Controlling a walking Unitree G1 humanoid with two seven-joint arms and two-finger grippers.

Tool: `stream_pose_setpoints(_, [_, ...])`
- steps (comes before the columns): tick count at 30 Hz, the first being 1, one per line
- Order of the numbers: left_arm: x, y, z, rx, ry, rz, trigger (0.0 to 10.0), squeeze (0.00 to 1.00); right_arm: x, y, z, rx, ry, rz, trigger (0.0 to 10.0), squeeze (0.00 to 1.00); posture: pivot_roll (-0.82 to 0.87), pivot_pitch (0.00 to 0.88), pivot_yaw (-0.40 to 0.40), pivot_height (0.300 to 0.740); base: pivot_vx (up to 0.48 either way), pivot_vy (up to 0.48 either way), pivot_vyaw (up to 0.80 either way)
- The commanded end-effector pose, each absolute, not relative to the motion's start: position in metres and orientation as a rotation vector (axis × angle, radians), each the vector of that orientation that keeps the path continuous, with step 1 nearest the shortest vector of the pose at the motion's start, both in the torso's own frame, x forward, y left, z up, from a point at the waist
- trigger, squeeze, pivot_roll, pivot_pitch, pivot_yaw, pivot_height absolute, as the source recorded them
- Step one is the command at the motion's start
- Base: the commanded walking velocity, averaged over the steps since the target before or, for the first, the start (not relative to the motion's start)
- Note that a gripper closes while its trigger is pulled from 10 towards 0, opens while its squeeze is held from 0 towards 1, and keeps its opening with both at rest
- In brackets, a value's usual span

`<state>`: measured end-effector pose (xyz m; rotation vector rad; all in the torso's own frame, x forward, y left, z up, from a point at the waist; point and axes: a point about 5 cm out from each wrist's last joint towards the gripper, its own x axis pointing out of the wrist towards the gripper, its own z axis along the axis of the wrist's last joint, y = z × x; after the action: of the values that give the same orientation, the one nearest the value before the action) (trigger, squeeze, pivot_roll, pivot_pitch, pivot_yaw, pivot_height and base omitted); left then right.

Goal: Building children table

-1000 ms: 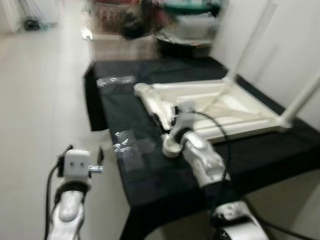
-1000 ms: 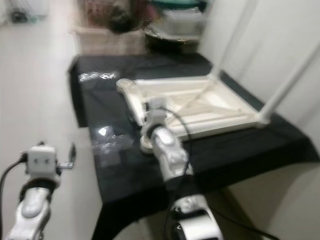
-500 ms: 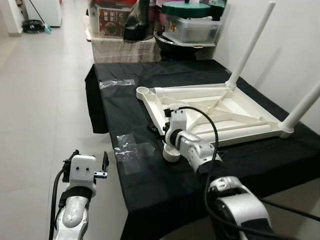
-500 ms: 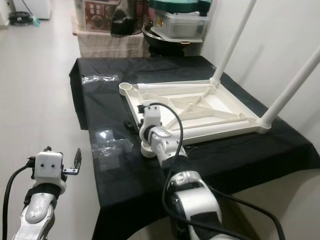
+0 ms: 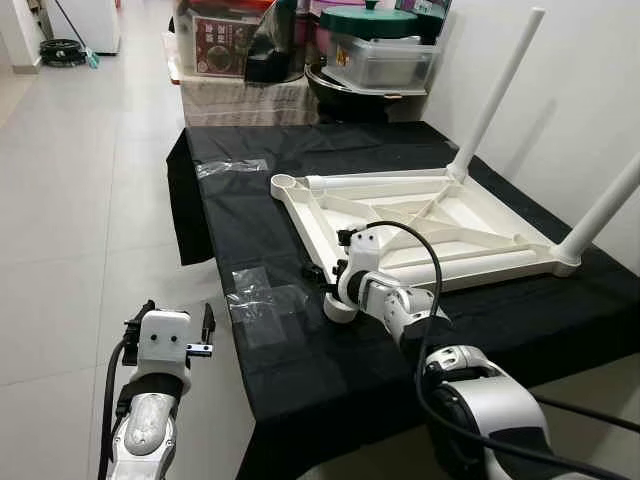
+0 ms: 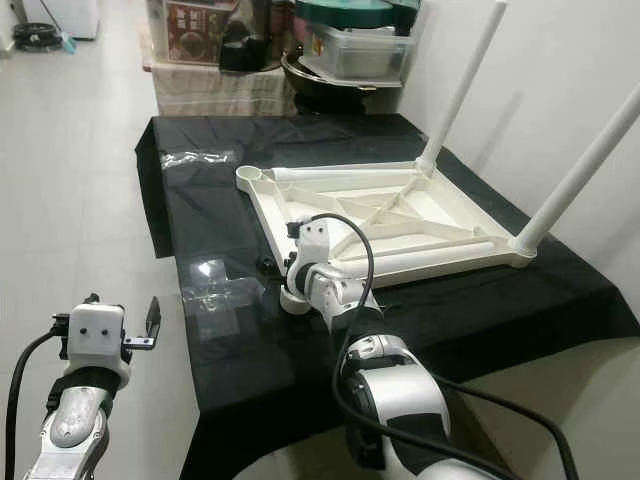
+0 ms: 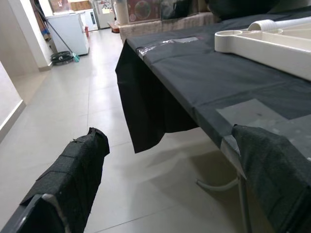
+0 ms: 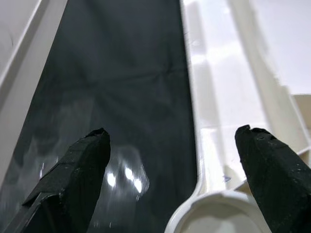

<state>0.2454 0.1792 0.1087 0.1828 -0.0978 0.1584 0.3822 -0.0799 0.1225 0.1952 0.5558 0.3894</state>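
One tabletop [image 5: 430, 225], four legs [image 5: 497, 92]

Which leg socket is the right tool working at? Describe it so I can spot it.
On the black-clothed table lies the upside-down white tabletop. The round socket at its nearest corner sits by the right tool; unlike the two wall-side corners, it holds no leg.

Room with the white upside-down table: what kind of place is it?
Probably a home, maybe near a kitchen. A tiled floor, a low bench with pots and a lidded plastic box, and a broom by a white appliance suggest it.
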Motion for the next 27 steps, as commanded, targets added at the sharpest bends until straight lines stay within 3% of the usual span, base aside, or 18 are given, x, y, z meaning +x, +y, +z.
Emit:
stream_pose_setpoints(1, [0.247,0.177,0.106,0.181,-0.09,0.158,10.0,0.0,0.368,-0.079,0.094,0.13,0.671,0.43,10.0,0.0,0.08,0.0,-0.167,0.74,0.0,0.0,0.0])
stream_pose_setpoints(10, [0.246,0.178,0.106,0.183,-0.088,0.166,10.0,0.0,0.368,-0.064,0.1,0.029,0.666,0.514,10.0,0.0,0.08,0.0,-0.165,0.74,0.0,0.0,0.0])
stream_pose_setpoints(14, [0.247,0.176,0.105,0.184,-0.084,0.159,10.0,0.0,0.358,-0.069,0.083,-0.051,0.774,0.502,10.0,0.0,0.08,0.0,-0.167,0.74,0.0,0.0,0.0])
stream_pose_setpoints(27, [0.245,0.174,0.102,0.181,-0.07,0.161,10.0,0.0,0.352,-0.079,0.071,-0.264,0.862,0.53,10.0,0.0,0.08,0.0,-0.179,0.74,0.0,0.0,0.0])
